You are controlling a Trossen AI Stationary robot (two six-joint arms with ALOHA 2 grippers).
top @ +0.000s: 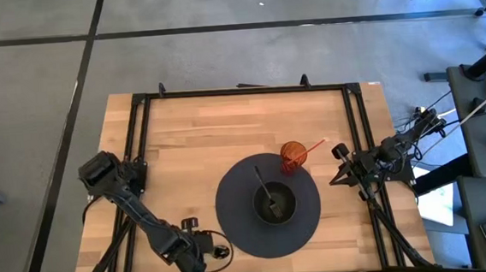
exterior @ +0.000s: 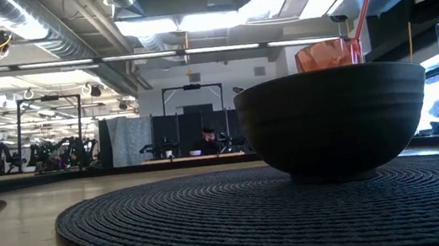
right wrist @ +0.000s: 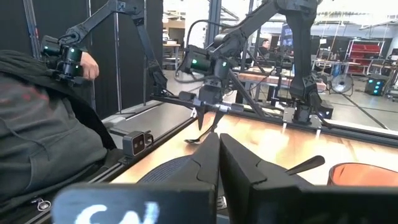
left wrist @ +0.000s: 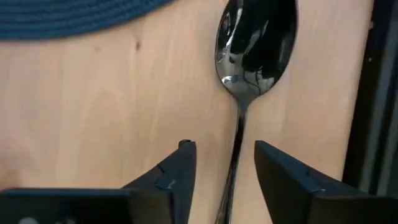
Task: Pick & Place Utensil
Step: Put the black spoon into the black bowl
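Surface [top: 191, 131]: a wooden top in a black frame, on which the round mat is laid; the mat serves as landmark for all else.
Mat [top: 237, 224]: a dark woven disc, set toward the near right part of the surface.
Bowl [top: 275, 204]: a dark bowl is seen at the middle of the mat, with a dark utensil [top: 267, 192] resting inside it.
Cup [top: 293, 156]: an orange tumbler is placed at the mat's far edge, with a pink straw [top: 314, 147] leaning out toward the right arm.
Left gripper [left wrist: 224, 163]: it is held low at the mat's near left edge; the jaws are parted and set to either side of the spoon's handle, which is not seen to be clamped.
Right gripper [top: 338, 165]: it is parked just off the mat's right side, near the surface's right rail; the jaws are closed, with nothing held.
Spoon [left wrist: 254, 46]: a shiny metal spoon is laid flat on the wood just outside the mat's edge, bowl end toward the mat.
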